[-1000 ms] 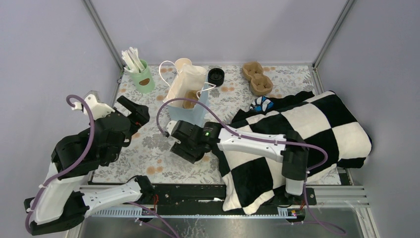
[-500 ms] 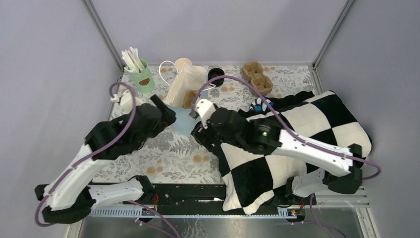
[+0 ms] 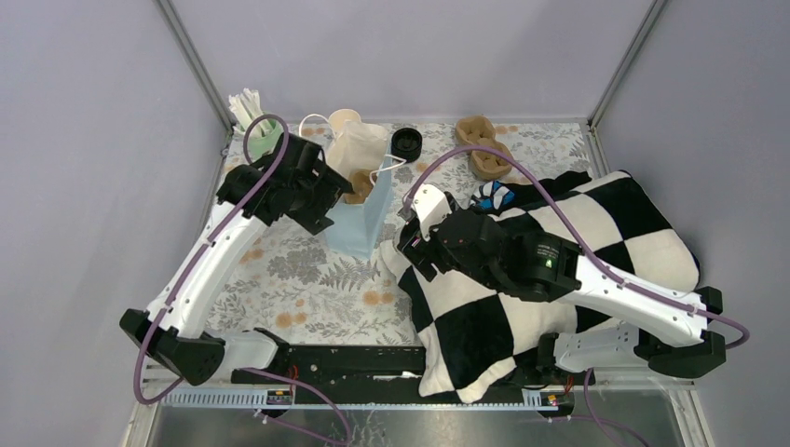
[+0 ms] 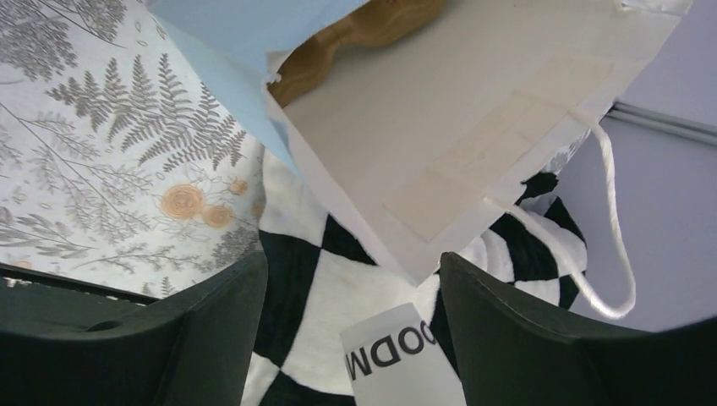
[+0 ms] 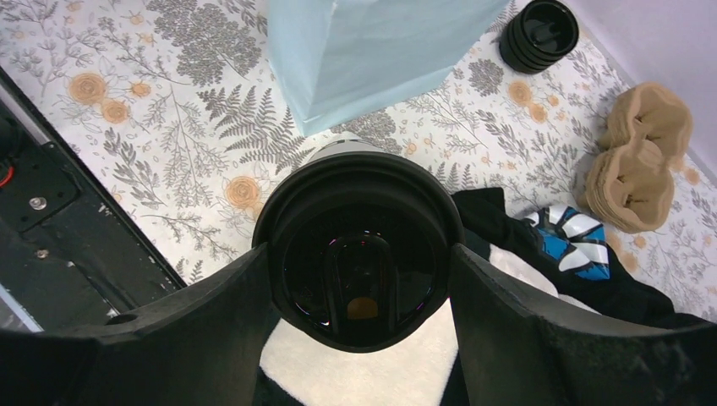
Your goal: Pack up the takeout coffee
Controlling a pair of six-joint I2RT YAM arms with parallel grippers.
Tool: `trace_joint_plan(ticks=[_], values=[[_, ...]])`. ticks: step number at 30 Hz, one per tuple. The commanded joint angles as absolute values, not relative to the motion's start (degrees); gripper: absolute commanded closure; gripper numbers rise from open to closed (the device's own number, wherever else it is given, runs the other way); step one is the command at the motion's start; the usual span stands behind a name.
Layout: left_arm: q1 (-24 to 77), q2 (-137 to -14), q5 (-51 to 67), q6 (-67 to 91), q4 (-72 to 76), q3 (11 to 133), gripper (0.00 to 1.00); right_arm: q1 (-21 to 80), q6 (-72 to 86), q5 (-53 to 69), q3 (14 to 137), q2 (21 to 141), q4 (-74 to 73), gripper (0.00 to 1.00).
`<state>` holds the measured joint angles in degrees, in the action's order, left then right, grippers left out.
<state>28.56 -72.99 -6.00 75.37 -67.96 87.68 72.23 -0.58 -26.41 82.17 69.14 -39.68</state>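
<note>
Carrying step: right gripper (image 5: 359, 330) clenches cup (image 5: 359, 262) near bag (image 5: 380, 51), left gripper (image 4: 347, 334) gapes at its mouth; next, clear the rim

The takeout coffee (image 4: 396, 362) has a matt cream paper wall with dark print. Its lid (image 5: 359, 262) is glossy black plastic. The right pincer (image 5: 359, 254) has fingers (image 5: 169, 347) of dull dark plastic. The bag (image 5: 372, 51) is smooth matt paper, pale blue outside and cream inside, with a white twisted cord handle (image 4: 620, 245). A matt printed floral sheet covers the tabletop (image 5: 161, 144). The chequered blanket (image 3: 643, 214) is soft cloth. Near the far edge, the cup carriers (image 5: 634, 161) are rough brown moulded pulp, and the stacked lids (image 5: 541, 34) are shiny black plastic.
</note>
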Motion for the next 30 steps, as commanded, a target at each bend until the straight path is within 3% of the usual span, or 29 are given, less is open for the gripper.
trace_joint_plan(ticks=[1,13,20,25,30], values=[[27.83,-76.06,-2.5,83.1,-64.47,89.81,0.26,72.51,-0.35,-30.23,81.51,65.88,-39.57,0.38],[27.85,-80.52,-7.4,84.0,-67.99,91.7,0.59,72.51,-13.44,-28.23,83.59,64.06,-38.75,0.4],[27.86,-83.01,-15.11,71.97,-69.42,98.05,0.8,72.51,-21.27,-26.42,87.08,66.2,-37.65,0.4],[27.86,-82.66,-16.35,63.25,-66.03,99.85,1.0,72.51,-28.95,-24.3,88.32,66.4,-34.37,0.42],[28.29,-80.1,-17.94,51.02,-60.54,97.45,1.0,72.5,-35.93,-23.94,90.53,67.8,-33.33,0.44]])
